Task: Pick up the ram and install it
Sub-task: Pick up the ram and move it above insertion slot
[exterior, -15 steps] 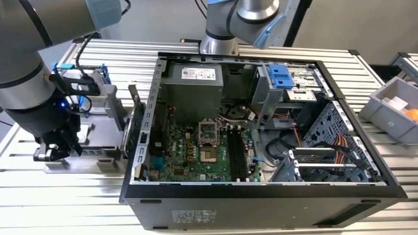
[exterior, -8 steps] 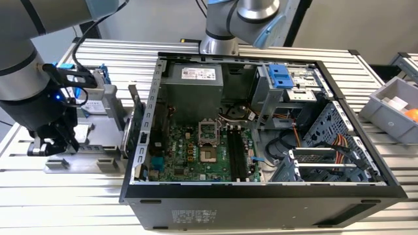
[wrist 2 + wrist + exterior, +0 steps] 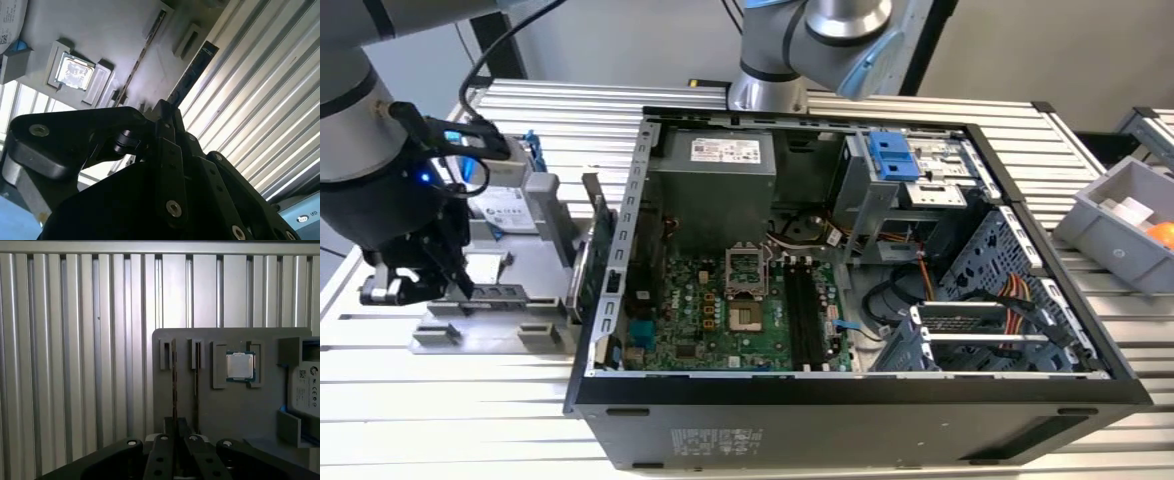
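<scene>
I could read no text anywhere. The hard drive's white label point(image 3: 306, 390), at one end of the grey holder point(image 3: 235, 415), carried small marks and fine print that were too small for me. The ram point(image 3: 174, 385) was clamped in my gripper point(image 3: 175, 424) above the holder and showed no legible print. Well apart from the holder, toward the exterior view's right, a white sticker point(image 3: 724, 150) lay on the power supply point(image 3: 707, 190), and another sticker point(image 3: 720, 440) on the case's outer wall point(image 3: 921, 430)
</scene>
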Controlling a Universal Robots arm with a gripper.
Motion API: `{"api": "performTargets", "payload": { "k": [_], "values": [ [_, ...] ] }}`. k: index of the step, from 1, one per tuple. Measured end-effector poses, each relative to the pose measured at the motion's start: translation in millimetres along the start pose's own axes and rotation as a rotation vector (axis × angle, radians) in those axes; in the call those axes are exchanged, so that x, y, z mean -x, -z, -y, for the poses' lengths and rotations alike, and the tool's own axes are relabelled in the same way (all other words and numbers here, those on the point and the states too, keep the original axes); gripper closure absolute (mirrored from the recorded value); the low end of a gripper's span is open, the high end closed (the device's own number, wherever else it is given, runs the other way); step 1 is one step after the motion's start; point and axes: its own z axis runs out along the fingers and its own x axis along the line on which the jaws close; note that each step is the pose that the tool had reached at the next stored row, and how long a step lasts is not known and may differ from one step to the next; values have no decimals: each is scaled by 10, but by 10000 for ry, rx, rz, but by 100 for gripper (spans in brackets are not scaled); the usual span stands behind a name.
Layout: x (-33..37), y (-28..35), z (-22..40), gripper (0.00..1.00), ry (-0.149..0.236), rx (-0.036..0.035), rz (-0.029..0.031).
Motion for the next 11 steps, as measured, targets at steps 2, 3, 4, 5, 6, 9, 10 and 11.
{"api": "performTargets", "payload": {
  "k": [2, 3, 4, 5, 6, 9, 10, 11],
  "values": [
    [2, 58, -1, 100, 1, -1, 0],
    [3, 87, -2, 100, 0, 0, 0],
    [4, 114, -2, 100, 0, 1, -1],
    [5, 141, -2, 100, 0, -1, 1],
    [6, 168, -3, 100, 0, 0, 0],
    [9, 249, -4, 100, 0, 0, 0],
    [10, 276, -5, 100, 0, -1, 1],
    [10, 304, -5, 100, 1, 0, 0]
  ]
}}
